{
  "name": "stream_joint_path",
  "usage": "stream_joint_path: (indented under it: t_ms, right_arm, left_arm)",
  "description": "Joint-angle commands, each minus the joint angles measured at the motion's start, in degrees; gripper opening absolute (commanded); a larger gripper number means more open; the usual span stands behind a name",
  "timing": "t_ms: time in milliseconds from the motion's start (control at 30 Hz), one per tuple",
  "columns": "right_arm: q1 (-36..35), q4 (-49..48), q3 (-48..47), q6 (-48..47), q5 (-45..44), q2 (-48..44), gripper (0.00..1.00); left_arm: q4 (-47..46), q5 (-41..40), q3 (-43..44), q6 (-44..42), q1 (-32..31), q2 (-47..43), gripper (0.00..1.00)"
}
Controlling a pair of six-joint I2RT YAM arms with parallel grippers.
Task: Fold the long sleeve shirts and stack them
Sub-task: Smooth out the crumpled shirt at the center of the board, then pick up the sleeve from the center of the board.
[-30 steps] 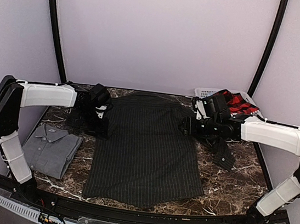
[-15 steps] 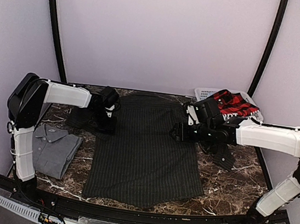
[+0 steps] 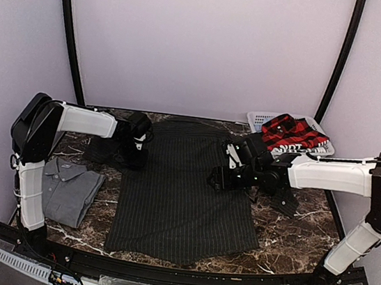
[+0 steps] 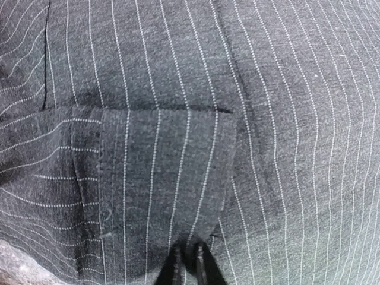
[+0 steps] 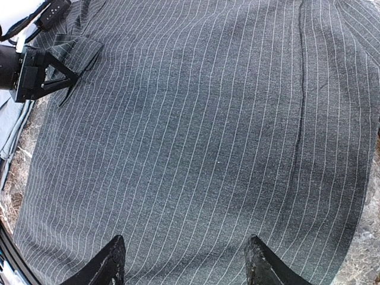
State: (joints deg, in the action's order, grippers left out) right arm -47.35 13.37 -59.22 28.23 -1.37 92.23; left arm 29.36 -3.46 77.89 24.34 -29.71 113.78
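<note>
The black pinstripe shirt lies spread flat, back up, in the middle of the table. My left gripper is down at its upper left edge, where a folded flap of cloth meets the body. Its jaws are nearly together, pinching that flap's edge. My right gripper hovers open over the shirt's right side, and the striped cloth fills its wrist view, with nothing between its fingers. The grey shirt lies folded at front left. The red-and-black plaid shirt sits in the basket.
The white slatted basket stands at the back right corner. One dark sleeve trails left of the shirt, another lies under the right arm. Marble table shows bare at front right.
The left gripper's jaws have closed onto the cloth at the shirt's upper left. The right arm has moved left and forward, further over the shirt.
</note>
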Motion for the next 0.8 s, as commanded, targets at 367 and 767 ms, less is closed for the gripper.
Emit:
stream_joint_path:
  t_ms: [367,767]
  right_arm:
    - [-7.9,1.6,-8.0,1.8,-3.2,5.2,0.66]
    - [-24.8,12.5,-28.6,13.4,-2.1,18.2,0.52]
  left_arm:
    - [4.6,-2.8,4.1,-1.7,1.4,-7.4,0.00]
    - [4.5,1.1,6.2,-4.5,8.3,-17.8,0.00]
